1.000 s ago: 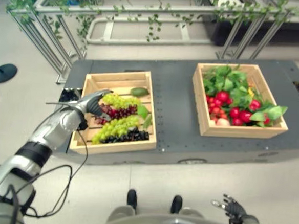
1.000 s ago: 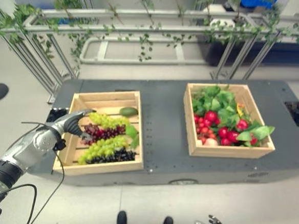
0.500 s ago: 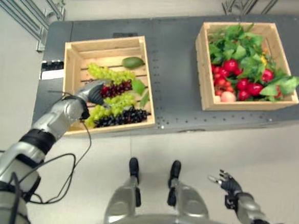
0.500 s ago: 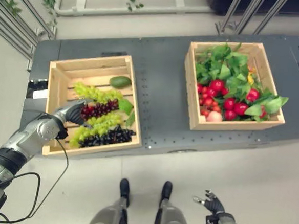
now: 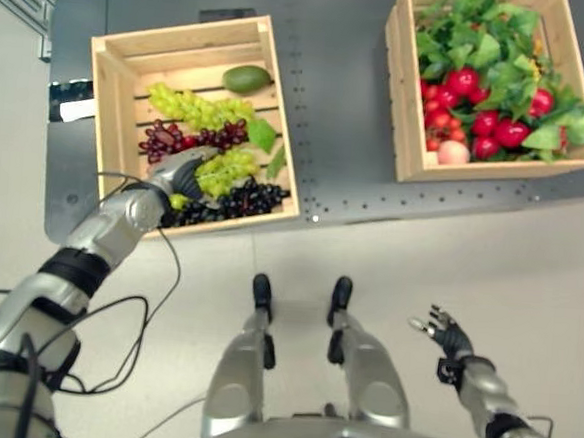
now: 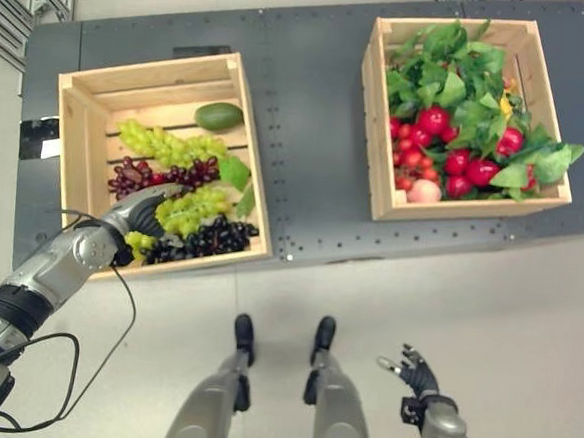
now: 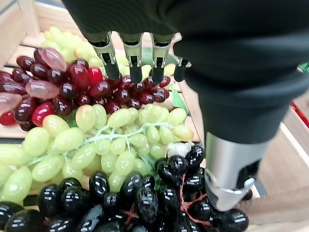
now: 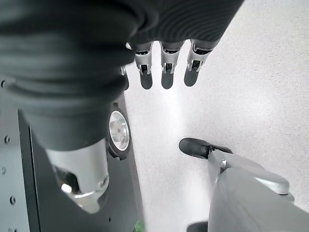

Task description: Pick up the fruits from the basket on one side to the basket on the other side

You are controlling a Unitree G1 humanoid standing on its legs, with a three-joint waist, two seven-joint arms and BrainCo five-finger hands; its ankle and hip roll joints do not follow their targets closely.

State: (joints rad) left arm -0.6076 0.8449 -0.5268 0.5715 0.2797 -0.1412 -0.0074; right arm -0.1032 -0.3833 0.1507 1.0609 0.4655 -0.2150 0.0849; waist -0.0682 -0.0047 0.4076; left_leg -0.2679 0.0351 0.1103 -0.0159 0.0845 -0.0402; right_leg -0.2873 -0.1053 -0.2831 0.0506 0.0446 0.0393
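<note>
A wooden crate (image 5: 101, 115) on the left of the dark table holds two green grape bunches (image 5: 227, 167), a red bunch (image 5: 180, 137), a black bunch (image 5: 241, 199) and a green oval fruit (image 5: 247, 79). My left hand (image 5: 179, 173) hovers open just over the grapes near the crate's front. In the left wrist view its fingers (image 7: 133, 58) reach over the red grapes (image 7: 72, 82), and the thumb (image 7: 227, 169) stands by the black grapes (image 7: 140, 193). It holds nothing. My right hand (image 5: 445, 335) hangs open low over the floor.
A second wooden crate (image 5: 496, 171) on the right of the table (image 5: 335, 112) is packed with green leaves, red fruits (image 5: 462, 83) and a pale peach (image 5: 453, 152). In the right wrist view the table's dark edge (image 8: 29, 193) lies beside the light floor.
The camera has tilted down, so the whole picture has shifted. My left hand has slid a little from the red grapes toward the crate's front. The right hand stays low and open.
</note>
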